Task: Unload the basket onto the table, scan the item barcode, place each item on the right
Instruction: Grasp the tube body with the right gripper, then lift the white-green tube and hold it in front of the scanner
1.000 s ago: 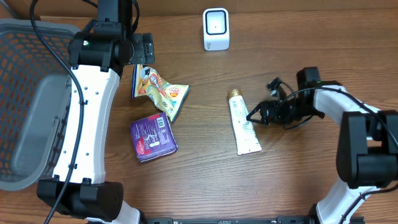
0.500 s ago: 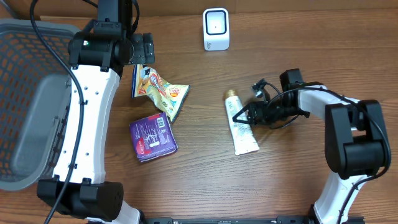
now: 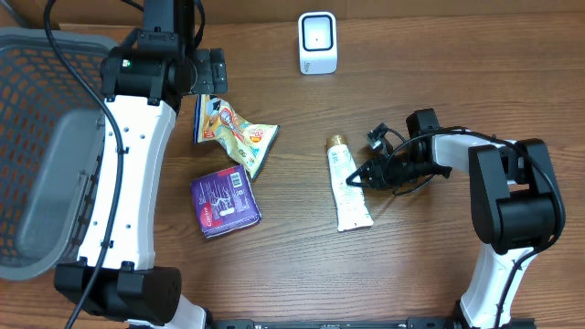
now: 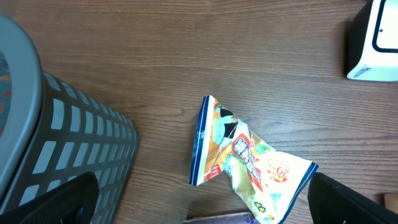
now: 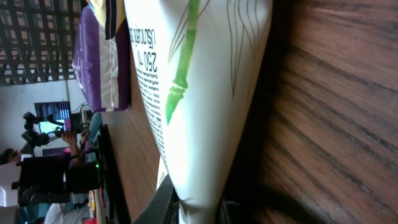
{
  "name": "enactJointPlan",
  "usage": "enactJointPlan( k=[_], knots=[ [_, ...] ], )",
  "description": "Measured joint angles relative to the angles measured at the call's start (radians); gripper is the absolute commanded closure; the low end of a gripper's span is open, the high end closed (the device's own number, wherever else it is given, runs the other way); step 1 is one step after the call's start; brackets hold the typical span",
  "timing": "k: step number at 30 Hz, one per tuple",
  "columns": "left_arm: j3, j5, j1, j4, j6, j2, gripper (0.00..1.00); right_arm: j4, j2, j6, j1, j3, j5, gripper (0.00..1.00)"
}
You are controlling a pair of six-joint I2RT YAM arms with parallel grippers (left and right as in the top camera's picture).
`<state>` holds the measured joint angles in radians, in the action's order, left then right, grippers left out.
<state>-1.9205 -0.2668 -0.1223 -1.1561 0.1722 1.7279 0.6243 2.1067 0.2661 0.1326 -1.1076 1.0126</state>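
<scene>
A white tube (image 3: 348,187) with a gold cap and green bamboo print lies on the wooden table right of centre. My right gripper (image 3: 358,179) reaches it from the right, low at the table, and is shut on its edge. In the right wrist view the tube (image 5: 199,74) fills the frame and narrows down between the dark fingers (image 5: 165,205). The white barcode scanner (image 3: 317,42) stands at the back centre. My left gripper (image 3: 218,71) hovers open above a crumpled snack bag (image 3: 233,134), with nothing in it.
A purple packet (image 3: 225,202) lies in front of the snack bag. A grey mesh basket (image 3: 37,137) fills the left side. In the left wrist view the snack bag (image 4: 249,155), the basket wall (image 4: 68,137) and the scanner (image 4: 376,37) show.
My right gripper slid left to the tube and closed on it. The tube shifted slightly left and turned. The left arm stayed still.
</scene>
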Motion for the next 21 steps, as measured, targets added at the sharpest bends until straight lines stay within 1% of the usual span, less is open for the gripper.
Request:
enactJointPlan(
  k=[5,14,18,21],
  knots=[
    [0.0,0.0,0.0,0.0,0.0,0.0,0.0,0.045,0.0,0.0,0.0,-0.002,0.017,0.96],
    [0.0,0.0,0.0,0.0,0.0,0.0,0.0,0.232,-0.013,0.056,0.007,-0.039,0.002,0.96],
    [0.0,0.0,0.0,0.0,0.0,0.0,0.0,0.302,-0.079,0.063,0.011,-0.066,-0.05,0.96],
    [0.0,0.0,0.0,0.0,0.0,0.0,0.0,0.349,-0.154,0.067,0.012,-0.111,-0.053,0.96]
  ],
)
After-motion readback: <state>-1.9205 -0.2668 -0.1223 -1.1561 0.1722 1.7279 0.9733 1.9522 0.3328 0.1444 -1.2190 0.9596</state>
